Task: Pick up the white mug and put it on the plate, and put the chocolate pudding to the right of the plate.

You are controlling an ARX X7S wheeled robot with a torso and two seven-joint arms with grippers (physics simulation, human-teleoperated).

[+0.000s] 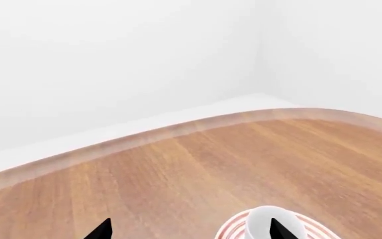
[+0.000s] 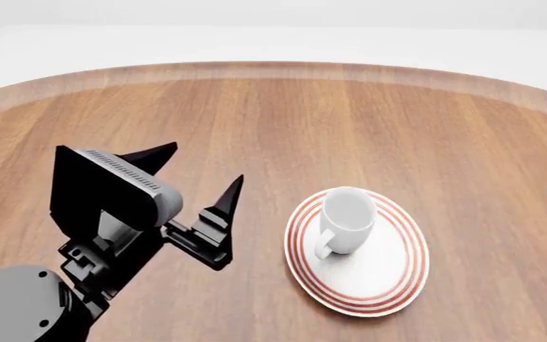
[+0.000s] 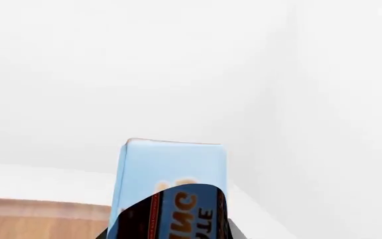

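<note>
White mug (image 2: 345, 216) sits on the plate (image 2: 387, 274), upright, toward the plate's far-left part; loop handle points to the near side, w/ the mug's mouth open upward. Plate is round, white w/ red rings at the rim, lying flat on the wooden table (image 2: 369, 121), right of centre & toward the near edge in head view. In left wrist view the mug (image 1: 276, 221) & plate rim (image 1: 234, 229) show only partly at the frame edge.

Chocolate pudding (image 3: 171, 186) is seen only in right wrist view: light-blue carton close to the cam, orange lettering on a dark panel at its lower part, raised w/ white wall behind it & a strip of table edge low in frame. It fills the spot just ahead of the right gripper, and the black fingertips are just visible at the bottom edge on both sides, clamped on it. Carton doesn't show in head view.

Left gripper (image 2: 193, 182) hovers over the table just left of the plate, apart from mug & plate. Its two black fingers (image 2: 224, 203) are spread wide w/ nothing between them. Left arm's dark body & grey joint fill the near-left corner of head view.
</note>
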